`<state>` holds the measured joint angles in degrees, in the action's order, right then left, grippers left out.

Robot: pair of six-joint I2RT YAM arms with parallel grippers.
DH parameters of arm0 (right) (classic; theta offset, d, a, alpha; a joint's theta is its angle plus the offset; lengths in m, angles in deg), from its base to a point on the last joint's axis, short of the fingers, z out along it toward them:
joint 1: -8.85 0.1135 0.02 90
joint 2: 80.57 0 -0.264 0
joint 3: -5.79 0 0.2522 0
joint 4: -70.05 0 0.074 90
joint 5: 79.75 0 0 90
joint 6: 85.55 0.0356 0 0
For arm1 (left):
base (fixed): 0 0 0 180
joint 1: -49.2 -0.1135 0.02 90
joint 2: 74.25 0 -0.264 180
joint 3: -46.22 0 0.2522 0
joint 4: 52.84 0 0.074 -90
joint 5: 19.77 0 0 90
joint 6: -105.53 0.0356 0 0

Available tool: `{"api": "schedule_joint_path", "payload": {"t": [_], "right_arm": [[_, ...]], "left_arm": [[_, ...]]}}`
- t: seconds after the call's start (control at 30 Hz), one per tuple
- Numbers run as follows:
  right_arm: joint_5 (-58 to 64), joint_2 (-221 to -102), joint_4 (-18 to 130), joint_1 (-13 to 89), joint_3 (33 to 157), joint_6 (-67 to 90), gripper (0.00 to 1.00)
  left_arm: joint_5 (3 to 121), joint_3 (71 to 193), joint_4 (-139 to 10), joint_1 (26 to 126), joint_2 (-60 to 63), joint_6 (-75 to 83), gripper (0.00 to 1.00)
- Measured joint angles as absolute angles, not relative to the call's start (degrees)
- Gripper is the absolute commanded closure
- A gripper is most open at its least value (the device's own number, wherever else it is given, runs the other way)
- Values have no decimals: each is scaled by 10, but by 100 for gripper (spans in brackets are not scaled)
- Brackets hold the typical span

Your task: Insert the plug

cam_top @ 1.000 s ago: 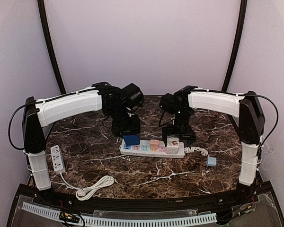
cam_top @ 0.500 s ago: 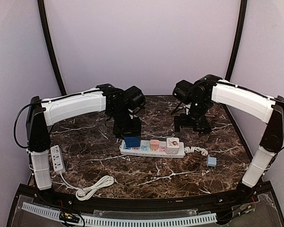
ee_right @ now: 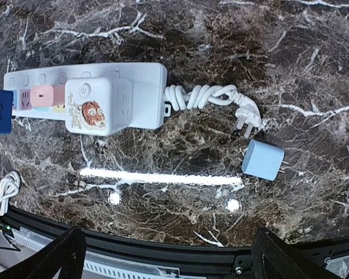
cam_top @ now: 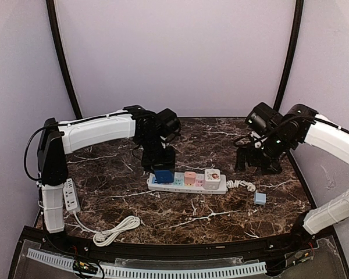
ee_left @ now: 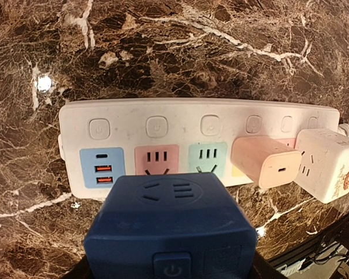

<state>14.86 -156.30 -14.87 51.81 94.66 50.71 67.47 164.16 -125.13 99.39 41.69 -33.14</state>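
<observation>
A white power strip [cam_top: 186, 185] lies across the middle of the table; it also shows in the left wrist view [ee_left: 198, 119] and the right wrist view [ee_right: 145, 78]. My left gripper [cam_top: 160, 160] is shut on a dark blue cube plug [ee_left: 171, 226] and holds it just over the strip's left end [cam_top: 163, 173], in front of the pink socket [ee_left: 156, 158] and the green socket [ee_left: 207, 158]. I cannot tell whether the plug touches the strip. My right gripper [cam_top: 257, 163] is open and empty, raised to the right of the strip; its fingertips [ee_right: 52, 258] show at the bottom corners.
A pink adapter [ee_left: 264, 161] and a white cube adapter [ee_left: 326, 165] sit in the strip's right sockets. The strip's bundled cord [ee_right: 212, 99] and a light blue charger [ee_right: 263, 160] lie to its right. A second small strip [cam_top: 70, 195] with a coiled cable [cam_top: 116, 229] lies front left.
My right arm has lifted off the strip's right end and swung right and back. My left gripper with the blue plug has barely moved.
</observation>
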Motion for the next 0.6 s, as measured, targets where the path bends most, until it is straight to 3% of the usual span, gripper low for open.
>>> {"api": "schedule_joint_path", "payload": {"t": [0.23, 0.6], "right_arm": [[116, -1484, -129, 518, 853, 507, 1], [79, -1412, -82, 518, 847, 522, 1]], "left_arm": [[672, 1652, -1252, 992, 421, -328, 99], [666, 1656, -1251, 985, 440, -318, 99]]}}
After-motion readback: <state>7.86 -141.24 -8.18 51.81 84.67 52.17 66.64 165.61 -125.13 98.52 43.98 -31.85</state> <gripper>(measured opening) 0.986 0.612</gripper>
